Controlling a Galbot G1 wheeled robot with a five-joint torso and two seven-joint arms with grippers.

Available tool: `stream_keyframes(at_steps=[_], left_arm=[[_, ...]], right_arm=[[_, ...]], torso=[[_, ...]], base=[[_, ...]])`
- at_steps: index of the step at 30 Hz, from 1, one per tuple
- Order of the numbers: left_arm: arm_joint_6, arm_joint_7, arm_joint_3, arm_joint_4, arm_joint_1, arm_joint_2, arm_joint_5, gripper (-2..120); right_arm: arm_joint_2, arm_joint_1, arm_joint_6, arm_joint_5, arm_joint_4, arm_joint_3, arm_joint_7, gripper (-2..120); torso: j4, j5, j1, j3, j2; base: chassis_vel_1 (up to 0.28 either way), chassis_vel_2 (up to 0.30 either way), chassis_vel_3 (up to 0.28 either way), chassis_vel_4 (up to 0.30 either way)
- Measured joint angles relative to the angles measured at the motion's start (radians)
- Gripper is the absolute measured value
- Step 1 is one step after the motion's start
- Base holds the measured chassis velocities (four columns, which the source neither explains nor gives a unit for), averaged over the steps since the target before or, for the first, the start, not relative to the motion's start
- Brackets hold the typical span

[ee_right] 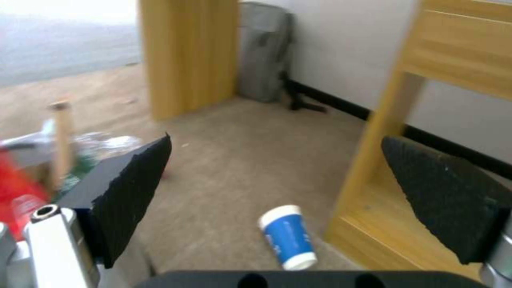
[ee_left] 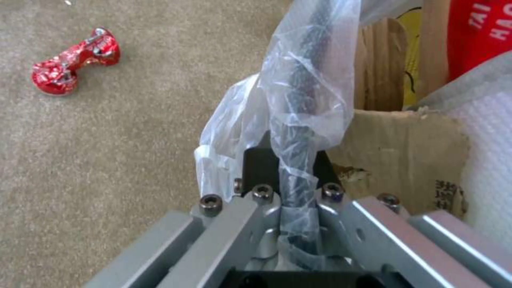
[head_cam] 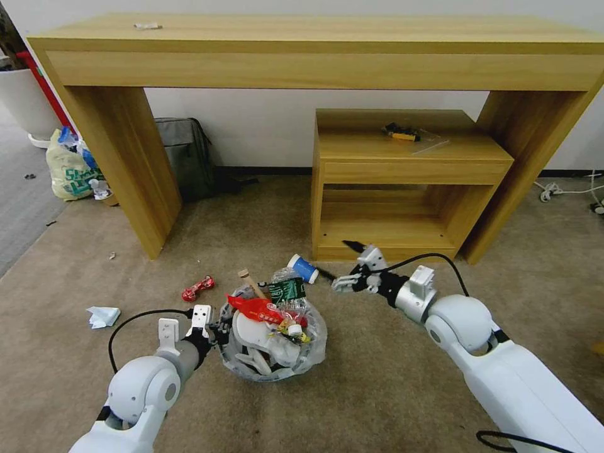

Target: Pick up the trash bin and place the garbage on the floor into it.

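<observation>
From the head view, the trash bin [head_cam: 272,343] sits on the beige floor [head_cam: 390,377] in front of the robot, heaped with a red wrapper, a green bottle, a slipper and a wooden stick. The left gripper [head_cam: 217,330] is at the bin's left rim. The right gripper [head_cam: 345,267] hovers off the floor with its fingers spread, just beside a blue cup [head_cam: 303,268] lying near the low shelf [head_cam: 402,182]. A crushed red can [head_cam: 197,288] and crumpled paper [head_cam: 103,316] lie well apart to the left.

In the left wrist view, the left gripper [ee_left: 291,188] is clenched on the bin's rim [ee_left: 299,132], bag plastic bunched between the fingers; cardboard [ee_left: 400,156] stands inside the bin.

In the right wrist view, the black pads [ee_right: 133,188] stand wide apart, empty, the blue cup [ee_right: 288,236] on its side beyond them, seemingly not touched.
</observation>
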Motion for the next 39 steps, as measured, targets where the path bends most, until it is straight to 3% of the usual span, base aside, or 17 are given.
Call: stream_keyframes(at_steps=[8, 11, 23, 39], left_arm=[[0.0, -0.004, -0.018, -0.017, 0.025, -0.015, 0.018, 0], [0.0, -0.005, -0.039, -0.025, 0.04, -0.03, 0.026, 0], [0.0, -0.007, -0.045, -0.05, 0.063, -0.04, 0.024, 0], [0.0, -0.005, -0.052, -0.067, 0.084, -0.044, 0.026, 0]], right_arm=[[0.043, -0.02, -0.004, 0.001, 0.006, 0.018, 0.11, 100], [0.089, -0.068, -0.007, -0.023, 0.026, 0.068, 0.141, 100], [0.167, -0.234, 0.004, -0.059, 0.096, 0.24, 0.12, 100], [0.192, -0.199, 0.005, -0.078, 0.095, 0.185, 0.118, 100]], torso=[[0.0001, -0.0001, 0.0, 0.0, 0.0], [0.0004, -0.0001, 0.0, 0.0, 0.0], [0.0, -0.0001, 0.0, 0.0, 0.0], [0.0002, 0.0, 0.0, 0.0, 0.0]], base=[[0.0, 0.0, 0.0, 0.0], [0.0, 0.0, 0.0, 0.0], [0.0, 0.0, 0.0, 0.0], [0.002, 0.004, -0.003, -0.002]])
